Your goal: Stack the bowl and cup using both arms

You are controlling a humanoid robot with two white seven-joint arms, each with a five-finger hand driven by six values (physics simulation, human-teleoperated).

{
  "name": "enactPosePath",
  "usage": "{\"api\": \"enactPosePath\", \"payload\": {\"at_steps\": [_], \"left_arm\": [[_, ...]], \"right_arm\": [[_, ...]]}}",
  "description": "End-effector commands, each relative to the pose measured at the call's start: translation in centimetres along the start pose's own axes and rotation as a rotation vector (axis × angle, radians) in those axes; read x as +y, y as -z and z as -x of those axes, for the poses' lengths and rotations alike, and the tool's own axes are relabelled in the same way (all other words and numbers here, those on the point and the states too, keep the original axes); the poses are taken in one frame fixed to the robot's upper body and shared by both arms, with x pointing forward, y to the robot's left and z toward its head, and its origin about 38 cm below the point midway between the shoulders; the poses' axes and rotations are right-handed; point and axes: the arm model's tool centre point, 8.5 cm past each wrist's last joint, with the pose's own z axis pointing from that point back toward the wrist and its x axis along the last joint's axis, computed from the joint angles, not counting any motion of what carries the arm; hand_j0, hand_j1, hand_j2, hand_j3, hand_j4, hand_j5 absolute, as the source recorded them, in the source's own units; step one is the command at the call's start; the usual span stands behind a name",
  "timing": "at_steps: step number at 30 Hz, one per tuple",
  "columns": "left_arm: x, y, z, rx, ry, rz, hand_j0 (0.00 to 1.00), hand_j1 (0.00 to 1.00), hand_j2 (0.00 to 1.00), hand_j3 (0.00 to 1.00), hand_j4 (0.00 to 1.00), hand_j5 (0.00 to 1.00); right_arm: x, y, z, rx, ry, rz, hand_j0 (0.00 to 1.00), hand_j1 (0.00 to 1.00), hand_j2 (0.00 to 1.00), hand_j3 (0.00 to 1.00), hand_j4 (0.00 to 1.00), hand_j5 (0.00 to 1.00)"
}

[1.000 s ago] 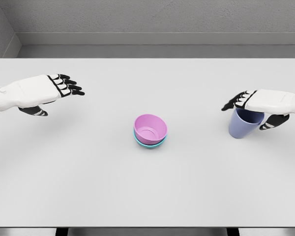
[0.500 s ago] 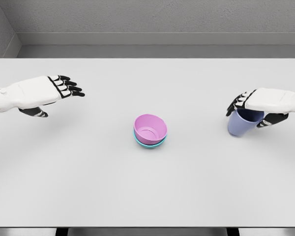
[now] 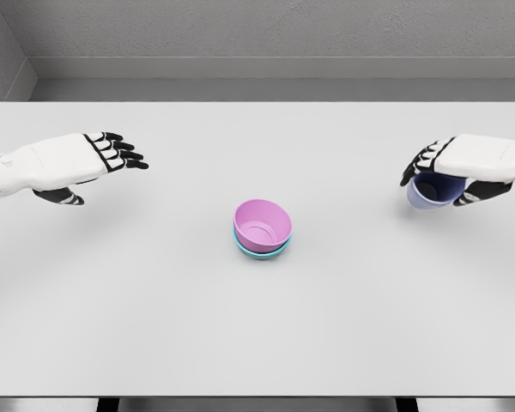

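At table centre: pink bowl (image 3: 263, 225) already nested in teal bowl (image 3: 259, 248) | near right edge: cup (image 3: 431, 190) gripped, lifted by right hand (image 3: 466, 166), unstacked | near left edge: left hand (image 3: 79, 159) fingers extended, empty

Wide white table (image 3: 154, 326), grey textured wall (image 3: 266, 26) behind it, grey ledge (image 3: 266, 69) along the wall's foot
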Motion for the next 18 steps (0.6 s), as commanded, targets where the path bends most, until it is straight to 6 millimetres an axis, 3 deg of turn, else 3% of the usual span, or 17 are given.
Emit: {"api": "enactPosePath", "payload": {"at_steps": [1,13,18], "left_arm": [[0.1,-0.1,0.0,0.001,-0.004,-0.004,1.0,1.0,1.0,1.0,1.0,1.0],[0.2,0.0,-0.2,-0.004,0.001,-0.008,1.0,1.0,1.0,1.0,1.0,1.0],[0.2,0.0,-0.4,-0.01,0.001,-0.007,1.0,1.0,1.0,1.0,1.0,1.0]], "right_arm": [[-0.2,-0.1,0.0,0.0,0.004,0.007,0.73,0.73,0.73,0.73,0.73,0.73],[-3.2,0.3,-2.4,-0.062,-0.08,0.064,0.74,0.74,0.74,0.74,0.74,0.74],[-3.6,1.5,-3.6,-0.105,-0.088,0.088,0.74,0.74,0.74,0.74,0.74,0.74]]}}
